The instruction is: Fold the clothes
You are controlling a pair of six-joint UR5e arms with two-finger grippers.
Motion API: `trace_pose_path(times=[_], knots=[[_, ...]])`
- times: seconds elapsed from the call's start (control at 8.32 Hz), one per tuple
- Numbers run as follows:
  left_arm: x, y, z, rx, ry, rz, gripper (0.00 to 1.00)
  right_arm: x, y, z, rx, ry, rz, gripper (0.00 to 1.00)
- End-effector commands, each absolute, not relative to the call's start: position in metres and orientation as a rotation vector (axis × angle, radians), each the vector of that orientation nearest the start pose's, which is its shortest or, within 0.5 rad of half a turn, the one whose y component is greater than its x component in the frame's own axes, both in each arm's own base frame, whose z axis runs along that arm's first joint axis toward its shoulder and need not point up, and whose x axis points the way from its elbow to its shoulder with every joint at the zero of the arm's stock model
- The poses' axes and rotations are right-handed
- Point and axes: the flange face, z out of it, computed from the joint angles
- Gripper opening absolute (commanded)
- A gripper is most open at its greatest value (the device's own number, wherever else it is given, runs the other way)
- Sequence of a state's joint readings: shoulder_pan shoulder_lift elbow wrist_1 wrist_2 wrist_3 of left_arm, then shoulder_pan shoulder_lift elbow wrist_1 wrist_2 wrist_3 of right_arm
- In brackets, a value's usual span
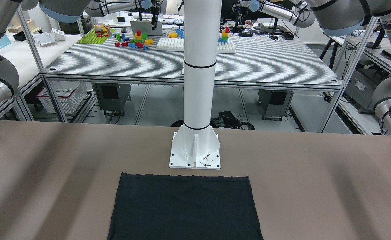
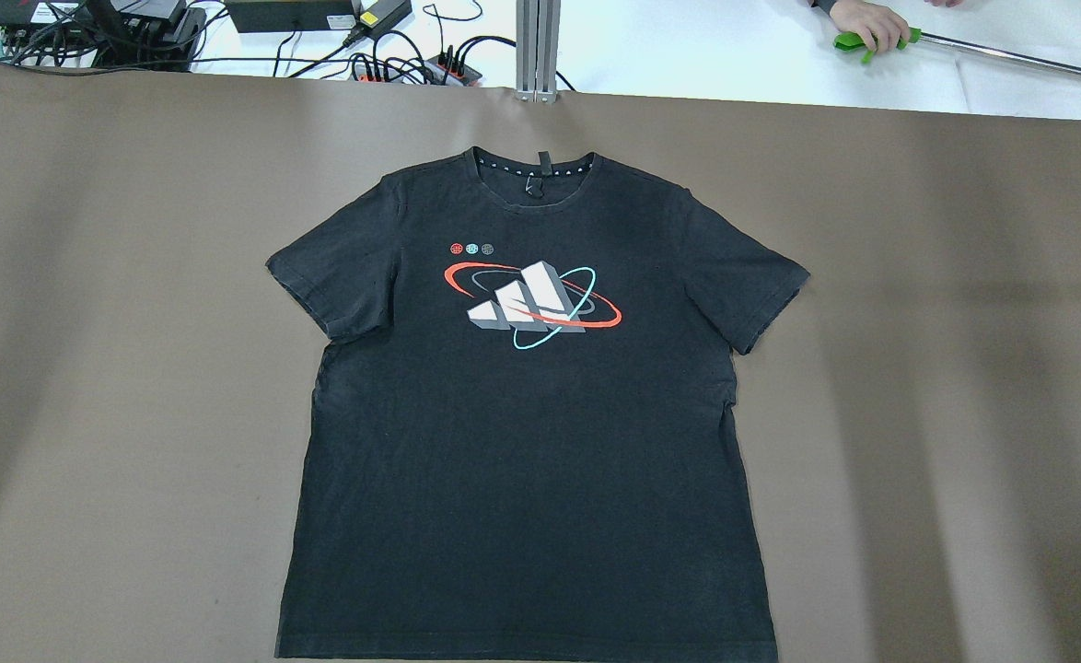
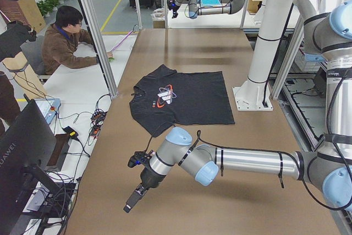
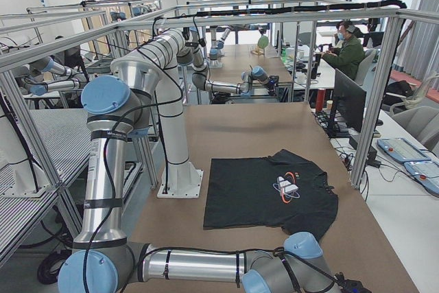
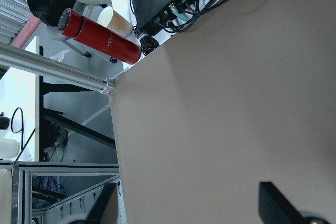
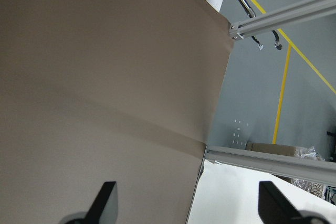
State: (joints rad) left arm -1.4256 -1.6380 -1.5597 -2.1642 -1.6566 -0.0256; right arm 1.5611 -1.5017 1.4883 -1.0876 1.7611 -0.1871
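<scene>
The clothes are one black T-shirt [image 2: 522,442] with a white, red and teal chest print. It lies flat, face up, in the middle of the brown table, collar away from the robot and hem toward the white pillar base [image 1: 195,153]. Its lower half [image 1: 185,206] shows in the front-facing view. My left gripper [image 5: 186,195] is open over bare table at the left end, far from the shirt [image 3: 181,100]. My right gripper [image 6: 186,190] is open over bare table near the right end's corner. Neither holds anything.
A person's hand [image 2: 872,28] holds a green-handled rod on the white bench beyond the table. Cables and power strips [image 2: 393,64] line the far edge. A red bottle [image 5: 100,38] stands off the table's left end. A person [image 3: 66,42] sits at the side desk.
</scene>
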Motion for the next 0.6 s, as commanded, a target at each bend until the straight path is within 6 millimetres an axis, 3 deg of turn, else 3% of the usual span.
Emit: trace_pose_path(times=[0.0, 0.24, 0.48], knots=[[-0.042, -0.574, 0.584, 0.637, 0.132, 0.143, 0.94, 0.109, -0.557, 0.633, 0.485, -0.142, -0.238, 0.94], [-0.042, -0.573, 0.582, 0.641, 0.134, 0.143, 0.94, 0.109, -0.558, 0.632, 0.487, -0.142, -0.238, 0.94], [-0.038, -0.574, 0.594, 0.619, 0.145, 0.150, 0.94, 0.108, -0.560, 0.630, 0.489, -0.142, -0.238, 0.94]])
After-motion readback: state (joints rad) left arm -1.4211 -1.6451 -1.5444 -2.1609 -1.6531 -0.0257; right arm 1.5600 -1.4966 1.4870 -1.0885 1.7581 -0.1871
